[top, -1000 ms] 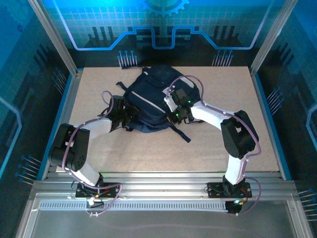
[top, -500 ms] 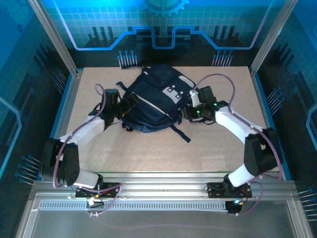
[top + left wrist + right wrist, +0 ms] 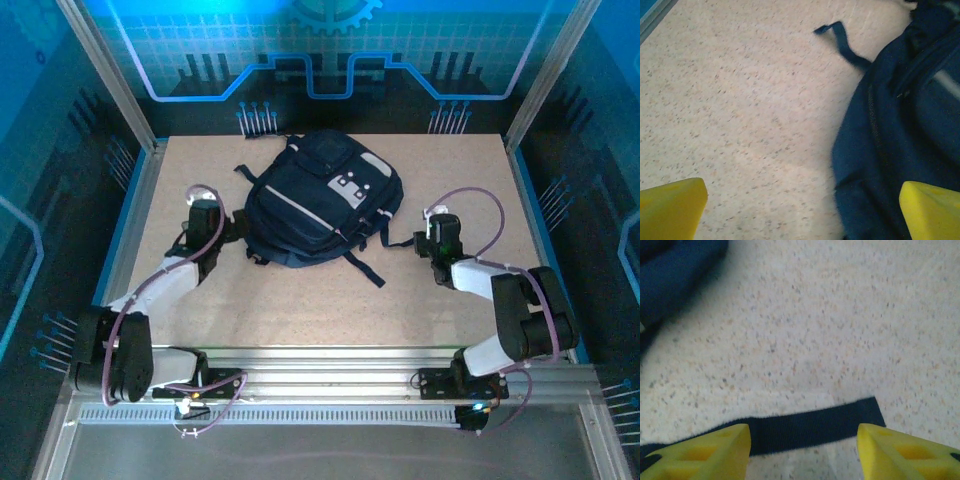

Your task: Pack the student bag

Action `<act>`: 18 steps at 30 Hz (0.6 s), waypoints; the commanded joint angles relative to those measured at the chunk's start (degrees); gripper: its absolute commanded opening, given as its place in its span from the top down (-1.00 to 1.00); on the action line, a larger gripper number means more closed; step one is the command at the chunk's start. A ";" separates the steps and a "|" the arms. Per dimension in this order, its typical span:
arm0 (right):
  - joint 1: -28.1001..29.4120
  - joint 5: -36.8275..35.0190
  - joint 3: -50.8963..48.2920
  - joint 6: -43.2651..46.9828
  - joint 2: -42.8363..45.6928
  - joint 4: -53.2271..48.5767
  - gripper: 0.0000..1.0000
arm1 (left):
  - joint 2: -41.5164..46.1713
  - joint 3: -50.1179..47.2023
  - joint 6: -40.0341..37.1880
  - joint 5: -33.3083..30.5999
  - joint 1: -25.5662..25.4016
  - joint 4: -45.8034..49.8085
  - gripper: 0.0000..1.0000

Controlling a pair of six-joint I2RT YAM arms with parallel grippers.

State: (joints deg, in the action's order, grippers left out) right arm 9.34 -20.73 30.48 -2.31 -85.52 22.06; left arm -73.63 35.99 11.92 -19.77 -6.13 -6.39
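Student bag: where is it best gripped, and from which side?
Probably the student bag at its rounded left edge, coming in low from the left: the fabric bulges off the table there, giving a pinchable fold, whereas the strap lies flat.

Count: one student bag [image 3: 315,205], one table [image 3: 440,310], two hands: one left hand [image 3: 802,210], one right hand [image 3: 802,440].

The student bag [image 3: 320,205] lies on the table [image 3: 450,170], between the two claws. From the left gripper [image 3: 207,212], it sits immediately right, beside the right finger. From the right gripper [image 3: 441,228], it lies ahead and left, apart. A loose strap [image 3: 810,427] crosses just before the right gripper's fingertips, ending at the right finger.
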 commanded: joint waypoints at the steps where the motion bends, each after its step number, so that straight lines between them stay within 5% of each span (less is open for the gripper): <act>1: -1.59 3.65 -4.42 2.49 1.73 17.76 -0.36 | -1.51 -4.30 -5.68 -2.01 1.88 -16.07 -0.98; 3: -3.71 7.54 -7.90 1.16 0.51 24.08 -0.97 | -3.08 -5.88 -5.83 -0.48 3.10 -19.59 -0.98; 4: -4.38 7.49 -9.34 1.05 -1.50 29.88 -1.00 | -3.80 -6.29 -6.15 0.35 3.57 -20.89 -0.98; 8: -4.08 5.26 -6.96 -0.31 -0.35 22.83 -1.00 | -5.70 -11.31 -10.04 4.77 3.90 -33.70 -0.98; 13: -3.88 4.82 -7.18 -0.08 -0.60 23.91 -1.00 | -18.30 -23.25 -8.34 8.16 7.19 -68.55 -0.98; 18: -3.89 4.89 -7.03 -0.01 -0.56 23.55 -1.00 | -16.09 -22.50 -7.30 8.69 7.63 -62.96 -0.98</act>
State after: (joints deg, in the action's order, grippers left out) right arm 5.28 -15.57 22.81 -1.89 -85.76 42.15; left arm -89.97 11.60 4.95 -13.80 1.06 -59.13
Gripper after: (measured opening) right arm 0.998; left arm 0.989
